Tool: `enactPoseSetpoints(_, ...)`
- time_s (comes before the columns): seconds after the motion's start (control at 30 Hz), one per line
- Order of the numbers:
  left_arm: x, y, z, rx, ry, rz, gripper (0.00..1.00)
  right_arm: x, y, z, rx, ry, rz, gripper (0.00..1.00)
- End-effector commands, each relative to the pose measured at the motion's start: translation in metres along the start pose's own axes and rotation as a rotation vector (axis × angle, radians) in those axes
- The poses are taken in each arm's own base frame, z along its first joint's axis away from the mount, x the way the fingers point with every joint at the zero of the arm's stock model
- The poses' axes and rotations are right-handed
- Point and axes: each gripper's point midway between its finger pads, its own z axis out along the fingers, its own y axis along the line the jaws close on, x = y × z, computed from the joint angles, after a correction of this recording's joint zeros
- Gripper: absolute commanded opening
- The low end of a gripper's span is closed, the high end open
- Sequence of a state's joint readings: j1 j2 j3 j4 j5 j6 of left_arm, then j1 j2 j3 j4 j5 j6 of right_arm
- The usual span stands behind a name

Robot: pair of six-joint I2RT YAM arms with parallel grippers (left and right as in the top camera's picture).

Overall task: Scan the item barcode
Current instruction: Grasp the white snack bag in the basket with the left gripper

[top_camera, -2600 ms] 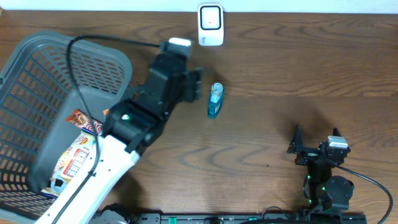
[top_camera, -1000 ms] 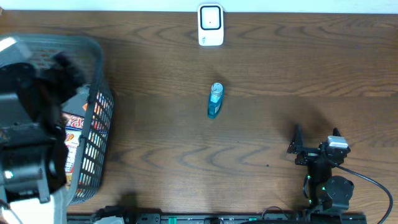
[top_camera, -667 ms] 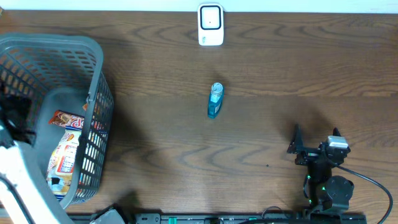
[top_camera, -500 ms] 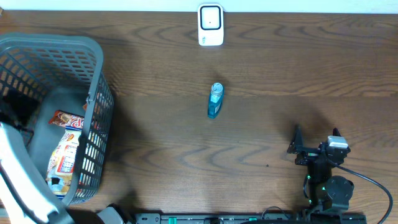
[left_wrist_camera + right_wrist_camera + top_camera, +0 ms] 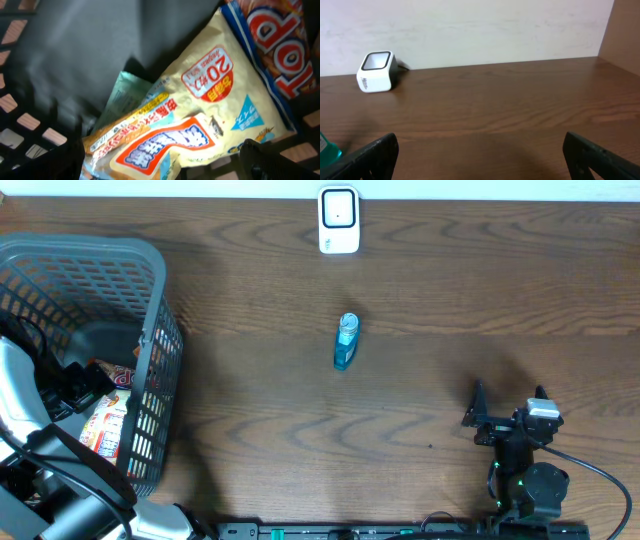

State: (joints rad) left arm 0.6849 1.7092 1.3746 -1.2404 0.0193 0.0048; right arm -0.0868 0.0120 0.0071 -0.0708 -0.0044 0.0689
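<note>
The left gripper [image 5: 165, 167] hangs spread and empty in the gray basket [image 5: 150, 270], over a yellow snack bag [image 5: 200, 110]. The right gripper [image 5: 508, 405], likewise spread, holds nothing.

— What stands to my left?
— A grey mesh basket [image 5: 80, 246], upright at the left end of the dark wooden table [image 5: 450, 290].
— And past the far edge?
— From my right wrist I see a pale wall [image 5: 485, 30] behind the table.

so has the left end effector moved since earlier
Yes. The left end effector swung left, from beside the blue bottle into the grey basket, above the snack bags.
</note>
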Motion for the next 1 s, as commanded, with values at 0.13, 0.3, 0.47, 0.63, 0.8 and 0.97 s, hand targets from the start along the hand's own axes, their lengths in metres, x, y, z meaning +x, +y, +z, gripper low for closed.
enactPoseSetpoints(0.13, 0.013, 0.008, 0.008, -0.025, 0.052, 0.024, 0.98, 0.0, -0.001, 0.0, 0.003, -0.001, 0.013, 0.99)
enactPoseSetpoints(0.3, 0.021, 0.008, 0.022, -0.027, 0.092, -0.002, 0.98, 0.0, -0.001, 0.0, 0.003, -0.001, 0.013, 0.99)
enactPoseSetpoints(0.47, 0.028, 0.012, 0.039, -0.028, 0.112, -0.042, 0.98, 0.0, -0.001, 0.0, 0.003, -0.001, 0.013, 0.99)
enactPoseSetpoints(0.63, 0.037, 0.014, 0.058, -0.037, 0.132, -0.111, 0.98, 0.0, -0.001, 0.0, 0.003, -0.001, 0.013, 0.99)
enactPoseSetpoints(0.8, 0.048, 0.014, 0.074, -0.039, 0.156, -0.124, 0.95, 0.0, -0.001, 0.0, 0.003, -0.001, 0.013, 0.99)
enactPoseSetpoints(0.97, 0.046, 0.014, 0.07, -0.039, 0.153, -0.124, 0.08, 0.0, -0.001, 0.0, 0.003, -0.001, 0.013, 0.99)
